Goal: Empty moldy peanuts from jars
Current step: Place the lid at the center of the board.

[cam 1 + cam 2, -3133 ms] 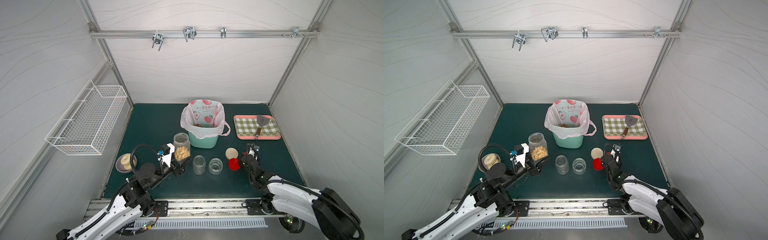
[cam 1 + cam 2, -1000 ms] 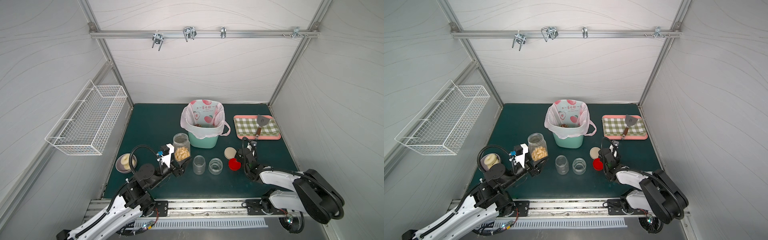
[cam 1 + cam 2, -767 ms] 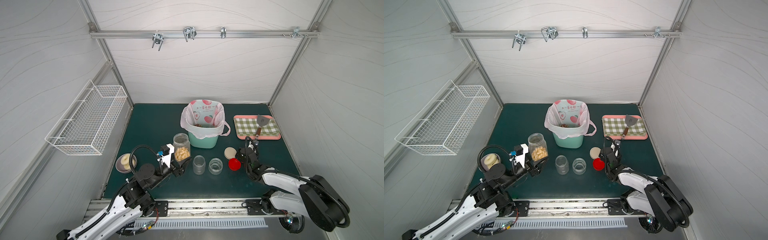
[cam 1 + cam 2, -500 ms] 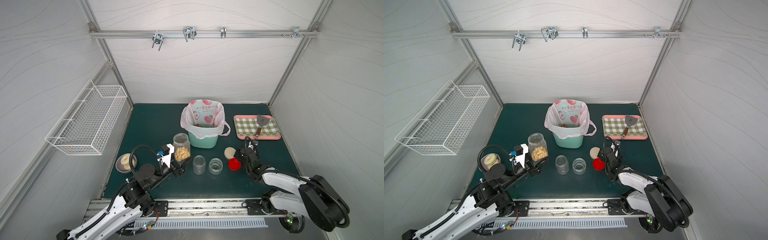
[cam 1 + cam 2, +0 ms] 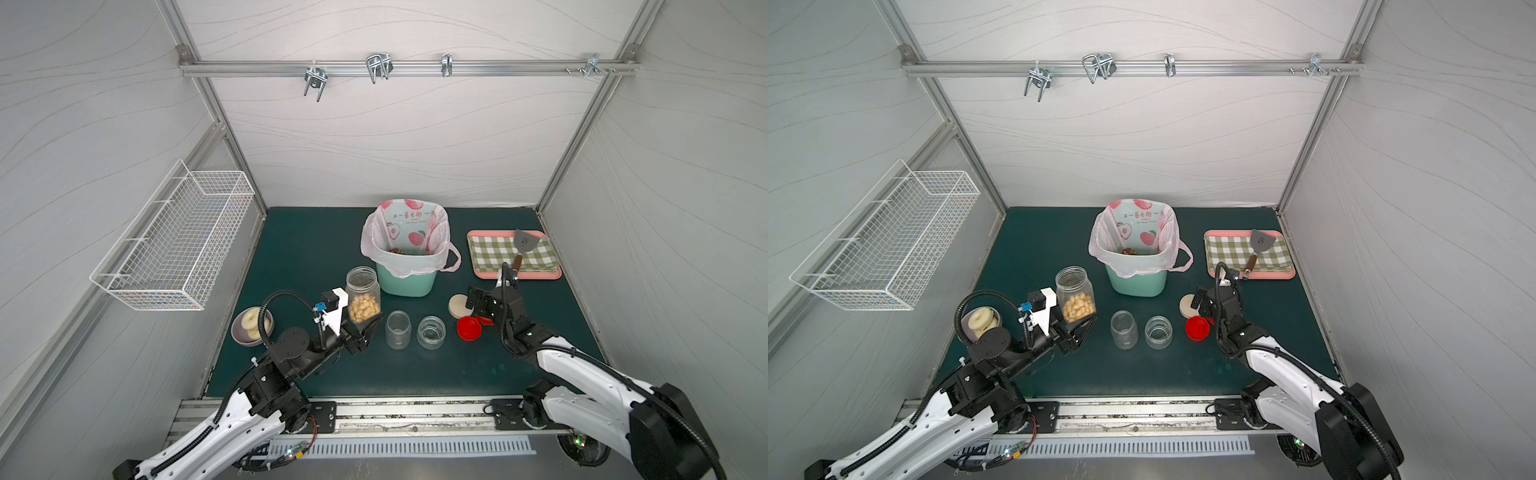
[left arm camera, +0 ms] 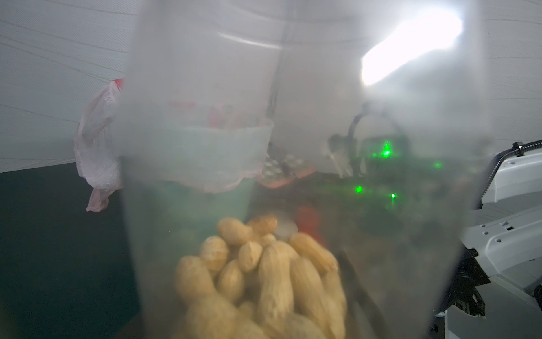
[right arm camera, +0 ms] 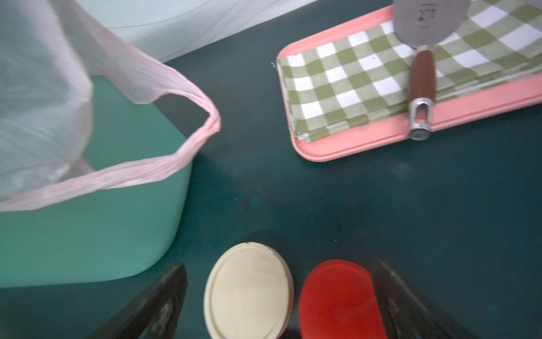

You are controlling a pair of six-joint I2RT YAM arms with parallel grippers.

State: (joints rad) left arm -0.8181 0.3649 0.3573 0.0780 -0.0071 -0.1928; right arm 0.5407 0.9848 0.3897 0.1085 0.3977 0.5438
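Moldy peanuts (image 5: pixel 364 308) fill roughly the bottom third of the peanut jar (image 5: pixel 363 286), which stands upright and lidless on the green mat (image 5: pixel 316 249), at about 8 o'clock from the bin.

At the far left a wire basket (image 5: pixel 174 241) hangs on the wall. A bowl (image 5: pixel 239 338) of donuts (image 5: pixel 250 321) sits at 9 o'clock from the jar, near it but apart. The left gripper (image 5: pixel 363 325) reaches in from 7 o'clock with its jaws closed on the jar's lower wall. The jar and its pale, in-shell contents fill the left wrist view.

The bin (image 5: pixel 405 284), lined with a pink printed bag (image 5: pixel 376 245), stands just beside the jar. At 6 o'clock from the bin stand a taller empty jar (image 5: pixel 398 329) and a shorter empty jar (image 5: pixel 431 331), both open. At 4 o'clock lie a beige lid (image 5: pixel 458 306) and two red lids (image 5: pixel 468 328). The right gripper (image 7: pixel 280 277) hangs over them with its jaws spread wide, holding nothing. A pink tray (image 5: pixel 519 275) with a checked cloth (image 5: pixel 494 253) and a spatula (image 5: pixel 524 243) sits at 3 o'clock.

The jar looks rigid, smooth and probably slippery. With so little inside it should be light and weighted low. The low-to-middle wall seems the right place to hold it, since that keeps the mouth clear. The peanuts are loose and light and will likely slide out in one rush, so the mouth should be well over the bag before tipping.
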